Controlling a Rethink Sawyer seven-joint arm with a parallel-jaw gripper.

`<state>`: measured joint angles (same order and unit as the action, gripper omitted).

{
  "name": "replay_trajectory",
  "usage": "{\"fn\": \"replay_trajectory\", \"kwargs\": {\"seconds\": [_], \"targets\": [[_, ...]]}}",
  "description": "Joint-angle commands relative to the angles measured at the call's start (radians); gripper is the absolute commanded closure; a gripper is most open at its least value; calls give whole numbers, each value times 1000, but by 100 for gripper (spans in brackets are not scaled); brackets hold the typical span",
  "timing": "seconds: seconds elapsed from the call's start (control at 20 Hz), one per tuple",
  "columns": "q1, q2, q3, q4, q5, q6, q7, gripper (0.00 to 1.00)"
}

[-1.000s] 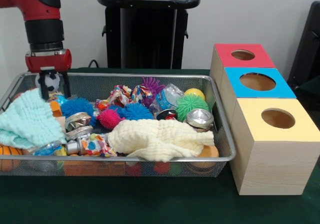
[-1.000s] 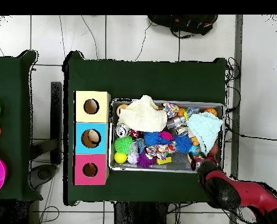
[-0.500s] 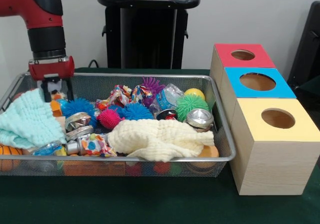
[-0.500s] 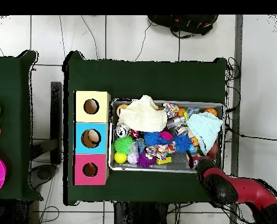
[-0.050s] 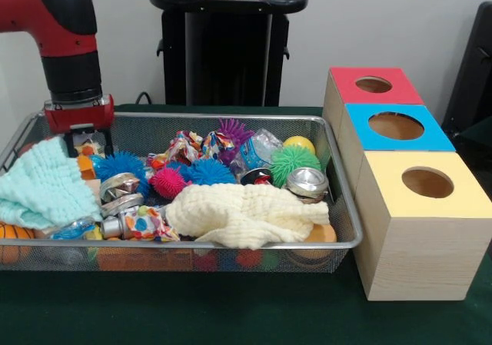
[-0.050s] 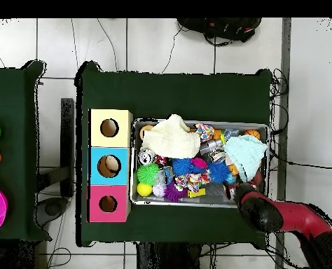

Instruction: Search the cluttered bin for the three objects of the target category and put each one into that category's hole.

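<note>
1. The claw [image 5: 87,141] hangs in the upper left of the front view, low inside the far left corner of the wire-mesh bin [image 5: 342,207]; whether its prongs are apart or together I cannot tell, nor whether anything sits between them.
2. Which category is wanted is not given. The nearest candidates lie right and below in the frame: a blue spiky ball [image 5: 119,164] just beside the claw, crushed cans [image 5: 119,191] below that, a mint cloth [image 5: 42,184] at lower left.
3. The three boxes, with red [image 5: 374,85], blue [image 5: 396,126] and yellow [image 5: 427,182] tops, stand at the frame's right, so any carry runs the bin's whole length rightward.
</note>
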<state>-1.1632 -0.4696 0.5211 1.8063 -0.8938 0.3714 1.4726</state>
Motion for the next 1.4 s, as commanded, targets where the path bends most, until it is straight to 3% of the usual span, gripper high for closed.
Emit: {"fn": "replay_trajectory", "kwargs": {"seconds": [0.05, 0.35, 0.8, 1.4], "targets": [[153, 369, -256, -122, -114, 624, -368, 0], [186, 399, -264, -173, -83, 762, -423, 0], [237, 385, -284, -187, -59, 874, -320, 0], [223, 375, -274, -167, -70, 769, -292, 0]]}}
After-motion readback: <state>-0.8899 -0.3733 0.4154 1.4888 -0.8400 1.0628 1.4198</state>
